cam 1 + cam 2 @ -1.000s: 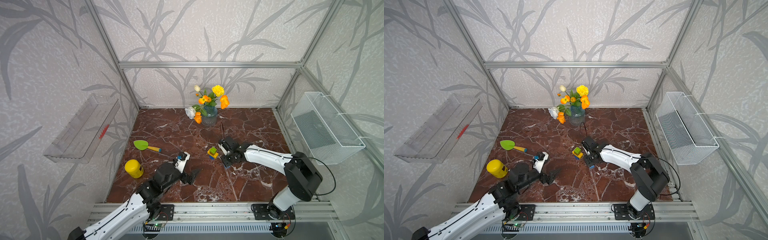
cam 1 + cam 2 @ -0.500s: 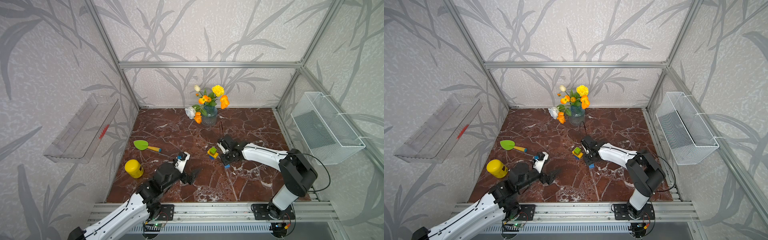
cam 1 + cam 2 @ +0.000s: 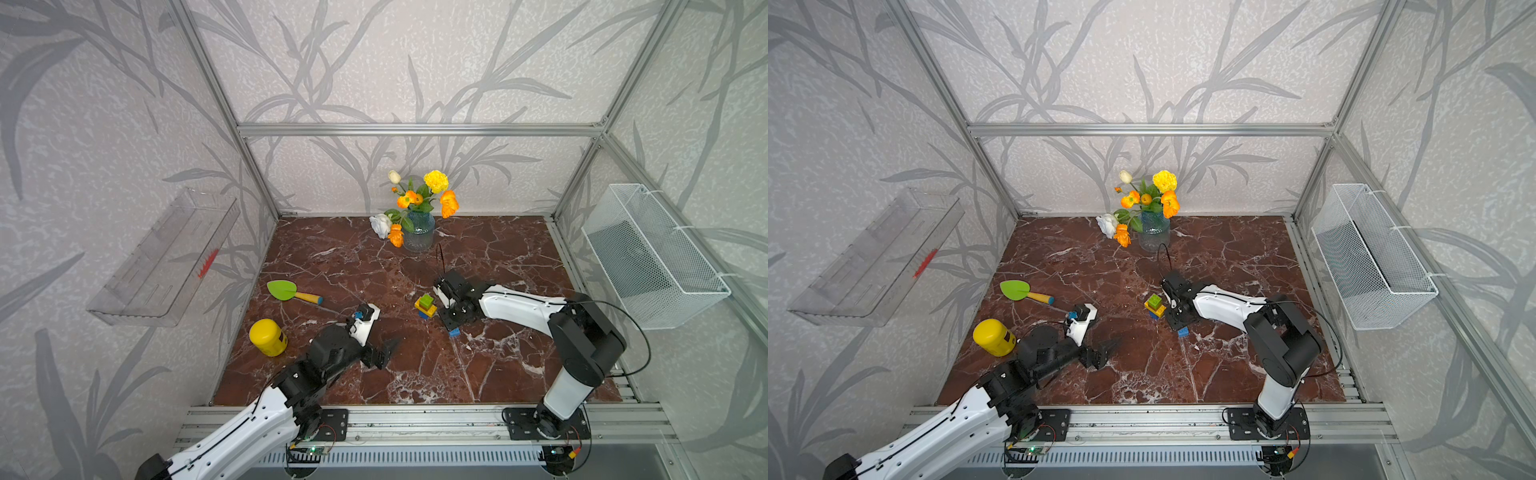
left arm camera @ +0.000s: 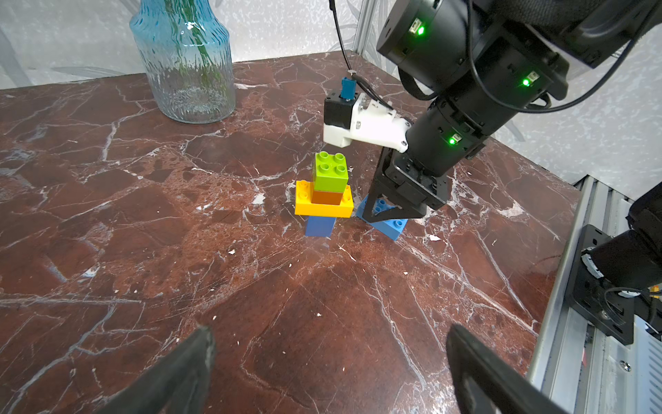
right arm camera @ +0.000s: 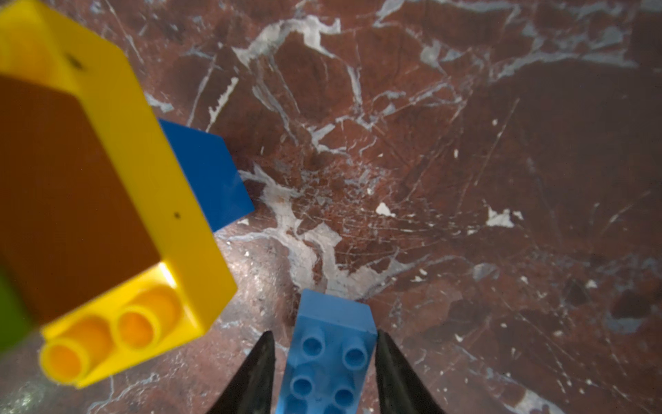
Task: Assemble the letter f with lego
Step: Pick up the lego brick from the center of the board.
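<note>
The right gripper (image 5: 324, 333), jaws spread astride the long light-blue studded plastic brick (image 5: 333, 362), could twist it askew if one jaw pinches first.

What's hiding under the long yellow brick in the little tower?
A short blue brick stands under the yellow brick, resting on the marble table. Only its sides show; its studded top is covered by the yellow brick, so the join cannot be seen.

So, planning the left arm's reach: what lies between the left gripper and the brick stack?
Only bare table, from left gripper to brick stack; the left wrist view shows it.
</note>
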Controlling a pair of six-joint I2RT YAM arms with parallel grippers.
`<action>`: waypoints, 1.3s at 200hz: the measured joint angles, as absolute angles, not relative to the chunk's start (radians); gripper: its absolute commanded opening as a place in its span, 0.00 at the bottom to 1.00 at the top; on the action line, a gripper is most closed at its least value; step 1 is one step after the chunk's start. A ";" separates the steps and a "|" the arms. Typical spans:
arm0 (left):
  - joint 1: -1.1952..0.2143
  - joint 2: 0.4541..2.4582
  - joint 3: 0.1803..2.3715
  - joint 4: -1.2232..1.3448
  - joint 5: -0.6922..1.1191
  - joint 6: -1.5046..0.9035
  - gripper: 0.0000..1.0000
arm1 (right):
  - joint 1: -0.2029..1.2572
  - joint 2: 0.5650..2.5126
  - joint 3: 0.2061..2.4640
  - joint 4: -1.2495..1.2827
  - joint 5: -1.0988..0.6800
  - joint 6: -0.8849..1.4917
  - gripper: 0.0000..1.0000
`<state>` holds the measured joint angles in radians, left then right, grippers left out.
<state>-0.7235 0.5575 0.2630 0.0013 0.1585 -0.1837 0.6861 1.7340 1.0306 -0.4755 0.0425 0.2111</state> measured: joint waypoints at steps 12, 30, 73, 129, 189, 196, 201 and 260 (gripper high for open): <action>-0.723 0.558 0.263 0.001 0.159 -0.184 0.99 | 0.686 1.734 1.031 -0.475 0.043 0.211 0.44; -0.723 0.558 0.263 0.001 0.159 -0.184 0.99 | 0.686 1.734 1.031 -0.475 0.043 0.212 0.43; -0.723 0.558 0.263 0.001 0.159 -0.184 0.99 | 0.683 1.735 1.031 -0.474 0.043 0.211 0.42; -0.723 0.558 0.263 0.001 0.159 -0.184 0.99 | 0.680 1.748 1.031 -0.470 0.043 0.212 0.42; -0.723 0.558 0.263 0.001 0.159 -0.184 0.99 | 0.679 1.756 1.031 -0.467 0.042 0.212 0.35; -0.723 0.558 0.263 0.001 0.159 -0.184 0.99 | 0.678 1.755 1.031 -0.467 0.042 0.212 0.34; -0.723 0.558 0.263 0.001 0.159 -0.184 0.99 | 0.677 1.755 1.031 -0.467 0.042 0.212 0.33; -0.723 0.558 0.263 0.001 0.159 -0.184 0.99 | 0.659 1.687 1.032 -0.495 0.040 0.192 0.27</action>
<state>-0.7235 0.5575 0.2630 0.0013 0.1585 -0.1837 0.6590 1.6871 1.0321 -0.4946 0.0399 0.1925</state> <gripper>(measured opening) 0.993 0.350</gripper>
